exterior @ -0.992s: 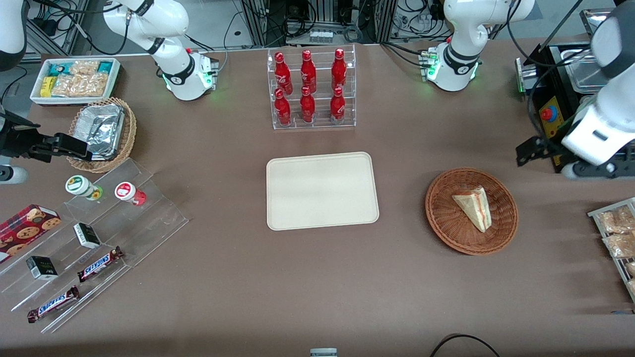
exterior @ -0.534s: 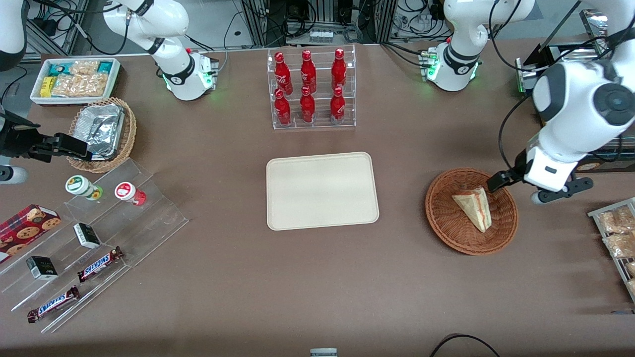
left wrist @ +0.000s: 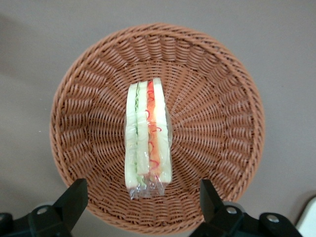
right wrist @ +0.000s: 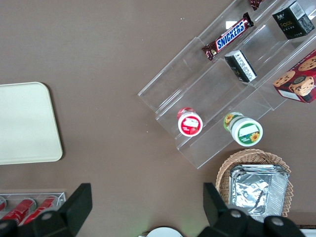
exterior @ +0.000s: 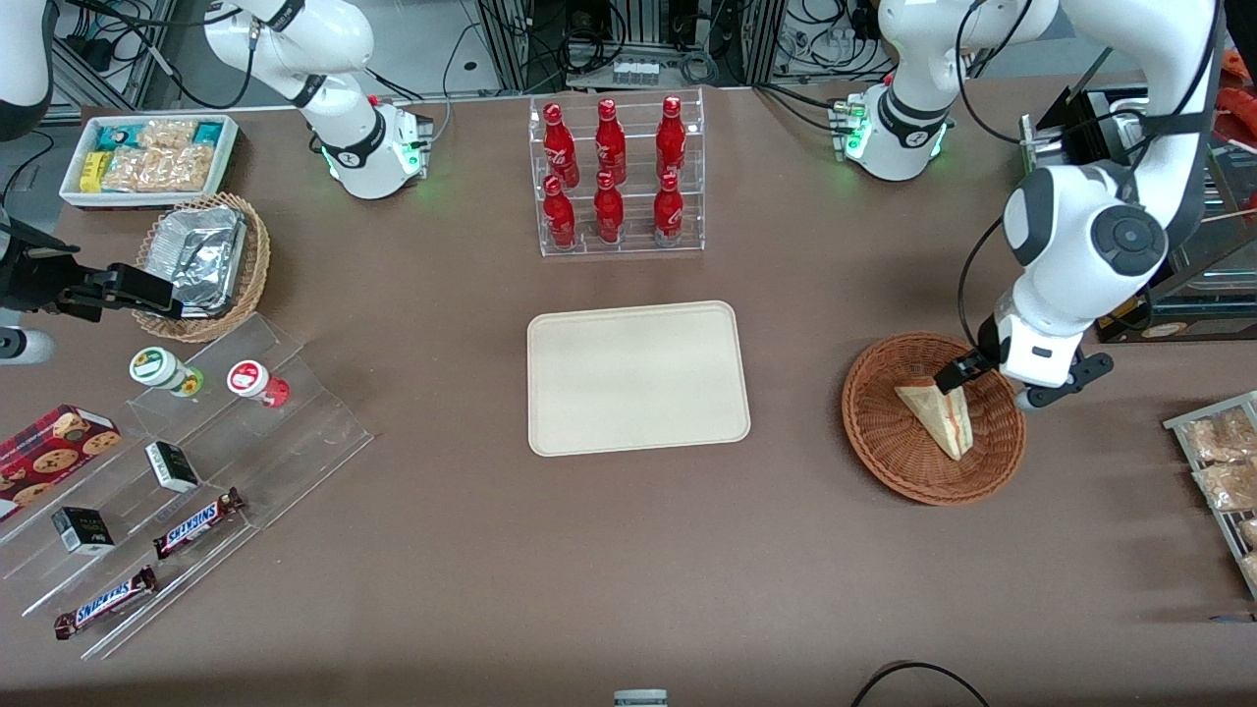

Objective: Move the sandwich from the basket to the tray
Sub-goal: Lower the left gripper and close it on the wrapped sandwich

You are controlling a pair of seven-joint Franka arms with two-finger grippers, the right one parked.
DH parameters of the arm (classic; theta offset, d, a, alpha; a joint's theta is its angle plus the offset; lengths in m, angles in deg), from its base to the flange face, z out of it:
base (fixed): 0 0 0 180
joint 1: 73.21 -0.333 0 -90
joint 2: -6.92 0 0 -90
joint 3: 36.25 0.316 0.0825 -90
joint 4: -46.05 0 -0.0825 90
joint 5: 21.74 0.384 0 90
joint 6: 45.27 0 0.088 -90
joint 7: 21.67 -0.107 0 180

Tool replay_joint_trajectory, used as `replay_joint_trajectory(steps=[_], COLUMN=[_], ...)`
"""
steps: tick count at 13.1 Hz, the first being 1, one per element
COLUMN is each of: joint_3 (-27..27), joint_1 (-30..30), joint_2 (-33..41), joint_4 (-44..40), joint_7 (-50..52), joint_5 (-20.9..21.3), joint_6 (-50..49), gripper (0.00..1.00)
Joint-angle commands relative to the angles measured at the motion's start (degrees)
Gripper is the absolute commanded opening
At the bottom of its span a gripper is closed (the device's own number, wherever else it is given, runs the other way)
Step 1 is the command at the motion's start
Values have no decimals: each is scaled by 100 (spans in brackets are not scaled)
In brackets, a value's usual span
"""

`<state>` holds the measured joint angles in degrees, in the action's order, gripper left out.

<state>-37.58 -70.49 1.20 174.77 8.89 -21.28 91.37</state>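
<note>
The sandwich (exterior: 938, 417) (left wrist: 148, 136), a clear-wrapped wedge with red and green filling, lies in the round reddish-brown wicker basket (exterior: 874, 432) (left wrist: 222, 89) toward the working arm's end of the table. My left gripper (exterior: 967, 378) (left wrist: 142, 197) hovers open above the basket, over the sandwich's wide end, which is farther from the front camera. Its black fingers (left wrist: 74, 197) stand wide apart, one on each side of that end, touching nothing. The cream tray (exterior: 638, 378) lies bare at the table's middle, beside the basket.
A clear rack of red bottles (exterior: 609, 177) stands farther from the front camera than the tray. A wire rack of snack packets (exterior: 1218, 462) sits at the working arm's table edge. A black box with a red button (exterior: 1090, 231) stands near it.
The left arm has come down. Its gripper went from high above the basket to lower above the sandwich. The sandwich has not moved.
</note>
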Motion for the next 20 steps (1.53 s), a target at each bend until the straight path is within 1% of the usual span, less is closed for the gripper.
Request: replay_joint_trajectory(steps=[1,8,9,10,11,12,13,14,16,19,20], joint_3=[2,2,2,2,2,2,2,2,10,-7,-129], joint_1=[36,36,36,36,36,36,36,36,36,36,45], joint_2=[-280,-790,-843,-887,-896,-887,-870,-852,-686,-212,-141], joint_4=[30,232,241,233,224,224,232,232,215,-82,-301], joint_7=[152,152,152,152,152,134,117,99,73,72,81], joint_5=[41,41,41,41,41,41,41,41,41,59,59], joint_6=[336,1083,1179,1189,1189,1189,1172,1154,1023,155,-179], gripper=[100,100,98,88,63,47,32,24,22,23,23])
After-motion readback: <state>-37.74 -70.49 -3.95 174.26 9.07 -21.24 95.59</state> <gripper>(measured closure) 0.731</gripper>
